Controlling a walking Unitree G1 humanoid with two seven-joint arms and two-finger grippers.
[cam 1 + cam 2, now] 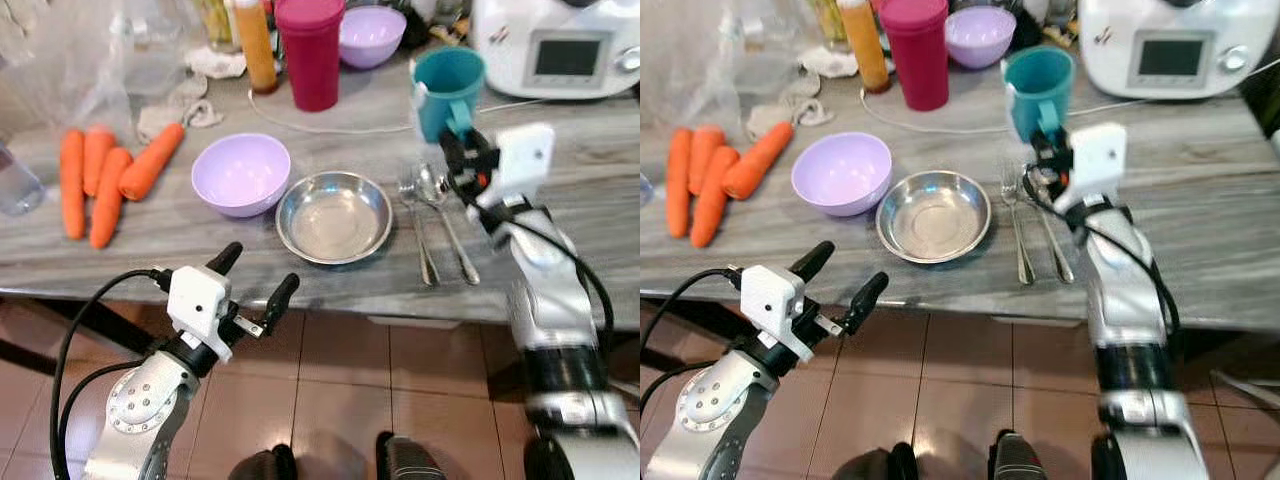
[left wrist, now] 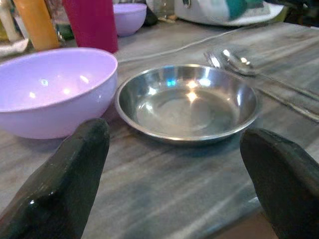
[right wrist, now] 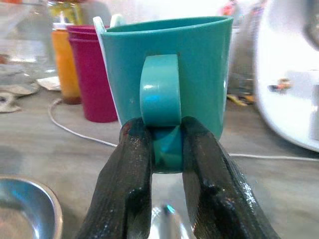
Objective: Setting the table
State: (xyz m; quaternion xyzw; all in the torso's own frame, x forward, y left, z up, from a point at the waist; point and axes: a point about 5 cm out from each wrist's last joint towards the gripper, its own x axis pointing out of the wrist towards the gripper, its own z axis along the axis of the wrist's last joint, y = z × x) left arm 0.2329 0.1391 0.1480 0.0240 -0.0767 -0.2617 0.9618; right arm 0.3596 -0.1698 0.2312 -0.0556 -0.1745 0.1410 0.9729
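Note:
My right gripper is shut on the handle of a teal mug, which is held upright in the air just behind a fork and spoon. In the right wrist view both black fingers clamp the mug's handle and hide its base. A steel dish sits at the table's front centre, with a lilac bowl touching its left side. My left gripper hangs open just in front of the table edge, pointing at the dish and holding nothing.
Several carrots lie at the left. At the back stand a magenta tumbler, an orange bottle, a second lilac bowl and a white appliance with a cable. The table is bare right of the cutlery.

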